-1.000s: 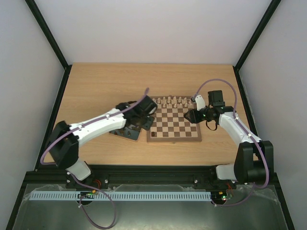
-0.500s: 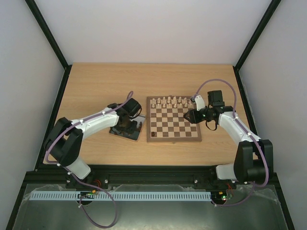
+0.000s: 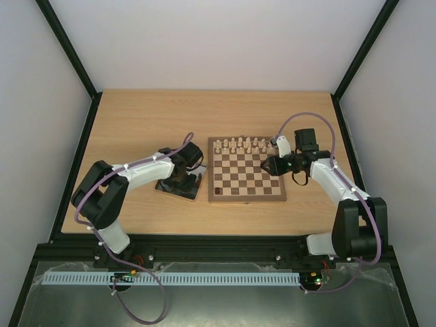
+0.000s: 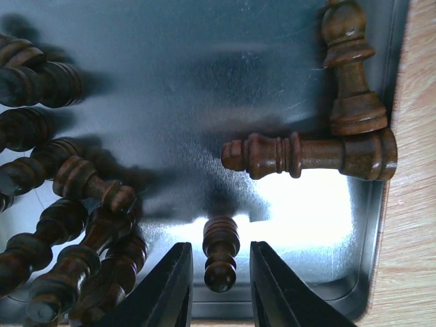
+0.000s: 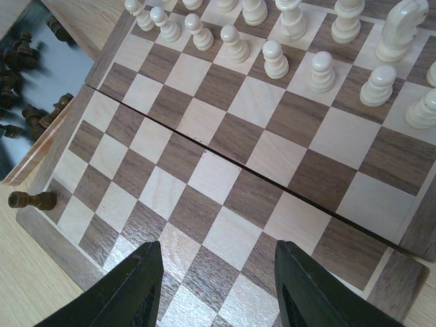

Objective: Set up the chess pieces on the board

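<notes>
Dark chess pieces lie in a shiny metal tray [image 4: 204, 68] left of the board [image 3: 246, 198]. My left gripper [image 4: 220, 246] is low over the tray [image 3: 193, 193], its jaws narrowly apart on either side of one lying dark piece [image 4: 221, 251], with a small gap on each side. In the top view the left gripper [image 3: 182, 179] covers most of the tray. One dark piece [image 3: 216, 190] stands at the board's near left corner, also seen in the right wrist view [image 5: 30, 200]. My right gripper [image 5: 218, 245] hovers open over the board's [image 5: 204, 170] right side [image 3: 271, 165], holding nothing.
Cream pieces [image 3: 242, 144] fill the board's far rows, close ahead of the right gripper [image 5: 276, 58]. In the tray, several dark pieces are heaped at the left [image 4: 61, 204], and two more [image 4: 306, 153] lie against the right rim.
The left arm has swung from the board's left edge back over the tray and come down. Its jaws have narrowed around a lying piece. The right arm has not moved.
</notes>
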Motion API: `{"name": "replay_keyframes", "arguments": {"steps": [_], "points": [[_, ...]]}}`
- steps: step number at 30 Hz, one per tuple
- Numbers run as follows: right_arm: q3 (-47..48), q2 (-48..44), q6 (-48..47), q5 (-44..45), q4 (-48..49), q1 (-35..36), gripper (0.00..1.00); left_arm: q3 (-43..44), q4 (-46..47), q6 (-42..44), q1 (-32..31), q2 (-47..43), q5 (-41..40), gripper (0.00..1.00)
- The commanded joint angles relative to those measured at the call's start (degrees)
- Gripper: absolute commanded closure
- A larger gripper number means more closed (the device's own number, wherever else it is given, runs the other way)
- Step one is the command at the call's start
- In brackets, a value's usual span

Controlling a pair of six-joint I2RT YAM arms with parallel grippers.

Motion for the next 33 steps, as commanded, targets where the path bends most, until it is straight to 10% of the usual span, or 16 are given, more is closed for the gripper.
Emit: {"name": "replay_keyframes", "arguments": {"steps": [1, 33], "points": [[-0.16, 0.80, -0.78, -1.26, -0.92, 0.03, 0.52, -0.91, -0.17, 0.15, 0.32, 1.06, -0.78, 0.78], [-0.06, 1.13, -0.89, -1.58, -1.19, 0.03, 0.52, 2.87, -1.79, 4.71, -0.72, -5.54, 4.27, 0.94]]}}
